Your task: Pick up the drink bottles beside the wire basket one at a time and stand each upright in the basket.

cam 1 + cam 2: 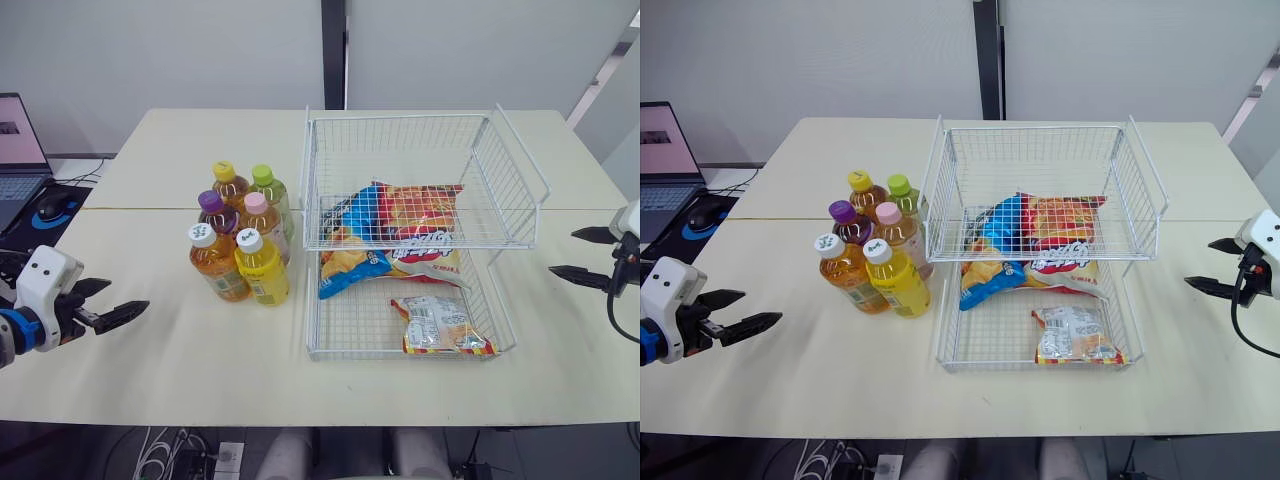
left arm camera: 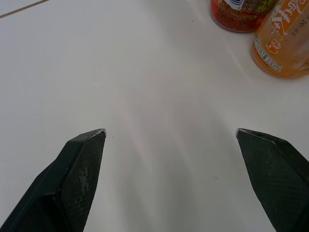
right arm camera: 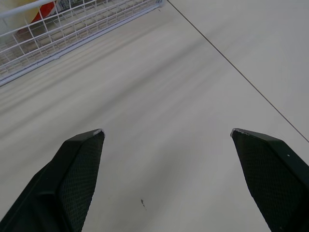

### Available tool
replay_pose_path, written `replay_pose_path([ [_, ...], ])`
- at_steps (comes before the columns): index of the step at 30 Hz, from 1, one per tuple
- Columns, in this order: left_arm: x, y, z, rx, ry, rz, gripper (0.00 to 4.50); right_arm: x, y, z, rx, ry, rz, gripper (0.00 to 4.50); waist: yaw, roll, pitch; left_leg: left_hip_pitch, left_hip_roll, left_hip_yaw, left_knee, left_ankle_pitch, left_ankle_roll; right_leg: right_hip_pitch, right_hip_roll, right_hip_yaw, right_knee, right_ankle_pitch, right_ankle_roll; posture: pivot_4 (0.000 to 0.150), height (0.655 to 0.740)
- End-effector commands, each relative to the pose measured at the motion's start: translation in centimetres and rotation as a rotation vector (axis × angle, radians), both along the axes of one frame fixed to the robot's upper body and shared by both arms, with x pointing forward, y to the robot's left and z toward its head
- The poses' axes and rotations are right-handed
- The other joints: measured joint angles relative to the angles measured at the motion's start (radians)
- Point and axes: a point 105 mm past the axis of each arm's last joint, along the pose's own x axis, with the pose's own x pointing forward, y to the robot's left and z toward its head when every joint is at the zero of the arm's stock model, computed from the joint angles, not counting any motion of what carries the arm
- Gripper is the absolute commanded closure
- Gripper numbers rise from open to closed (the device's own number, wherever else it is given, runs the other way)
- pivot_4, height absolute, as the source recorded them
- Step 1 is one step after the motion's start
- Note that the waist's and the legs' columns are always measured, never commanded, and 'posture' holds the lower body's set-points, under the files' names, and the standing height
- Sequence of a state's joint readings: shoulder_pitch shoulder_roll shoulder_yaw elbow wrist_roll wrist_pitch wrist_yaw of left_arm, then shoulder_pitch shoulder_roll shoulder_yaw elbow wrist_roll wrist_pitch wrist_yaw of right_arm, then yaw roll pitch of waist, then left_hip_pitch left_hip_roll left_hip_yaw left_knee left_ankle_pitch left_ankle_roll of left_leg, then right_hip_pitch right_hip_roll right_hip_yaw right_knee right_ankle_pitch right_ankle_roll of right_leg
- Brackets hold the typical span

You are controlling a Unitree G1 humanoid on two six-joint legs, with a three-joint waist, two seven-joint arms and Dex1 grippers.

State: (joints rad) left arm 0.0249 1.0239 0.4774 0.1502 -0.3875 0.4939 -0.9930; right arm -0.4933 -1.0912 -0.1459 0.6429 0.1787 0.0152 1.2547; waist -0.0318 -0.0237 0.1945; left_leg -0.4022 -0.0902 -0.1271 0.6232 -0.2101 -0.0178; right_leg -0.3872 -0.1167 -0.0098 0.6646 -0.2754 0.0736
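Several drink bottles stand upright in a tight cluster on the table just left of the white wire basket (image 1: pixel 420 120). Nearest me are a yellow bottle (image 1: pixel 263 268) and an orange one (image 1: pixel 215 262), both white-capped; behind them stand purple-capped (image 1: pixel 210 202), pink-capped (image 1: pixel 255 203), yellow-capped (image 1: pixel 224 172) and green-capped (image 1: pixel 262 176) bottles. My left gripper (image 1: pixel 125 298) hovers open and empty over the table's left side, well short of the cluster; its wrist view catches the orange bottle (image 2: pixel 285 43). My right gripper (image 1: pixel 563 252) is open and empty to the right of the basket, whose wire wall (image 3: pixel 72 34) it faces.
Snack bags lie inside the basket: a large red one, a large blue one (image 1: pixel 400 225) and a small one (image 1: pixel 440 325) near the front. A laptop (image 1: pixel 15 150) and a mouse (image 1: pixel 48 207) sit off the table's left edge. Bare tabletop lies in front of the bottles.
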Motion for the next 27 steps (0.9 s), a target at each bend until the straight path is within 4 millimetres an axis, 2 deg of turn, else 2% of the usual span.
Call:
replay_pose_path([
  [1, 0.1, 0.0, 1.5, 0.013, -0.054, -0.009, 0.02, 0.2, -0.1, 1.3, -0.003, -0.052, -0.002, 0.00, 0.000, 0.000, 0.000, 0.000, 0.000, 0.000, 0.000, 0.000, 0.000, 0.000, 0.000, 0.000, 0.000, 0.000, 0.000, 0.150, 0.7400],
  [13, 0.0, 0.4, 2.5, -0.067, -0.142, 0.033, 0.02, 0.2, -0.8, 1.7, -0.014, -0.129, -0.035, 0.00, 0.000, 0.000, 0.000, 0.000, 0.000, 0.000, 0.000, 0.000, 0.000, 0.000, 0.000, 0.000, 0.000, 0.000, 0.000, 0.150, 0.7400],
  [27, -1.3, -0.1, 2.6, -0.142, -0.162, 0.010, 0.02, -0.2, -1.5, 1.6, 0.011, -0.123, -0.063, 0.00, 0.000, 0.000, 0.000, 0.000, 0.000, 0.000, 0.000, 0.000, 0.000, 0.000, 0.000, 0.000, 0.000, 0.000, 0.000, 0.150, 0.7400],
])
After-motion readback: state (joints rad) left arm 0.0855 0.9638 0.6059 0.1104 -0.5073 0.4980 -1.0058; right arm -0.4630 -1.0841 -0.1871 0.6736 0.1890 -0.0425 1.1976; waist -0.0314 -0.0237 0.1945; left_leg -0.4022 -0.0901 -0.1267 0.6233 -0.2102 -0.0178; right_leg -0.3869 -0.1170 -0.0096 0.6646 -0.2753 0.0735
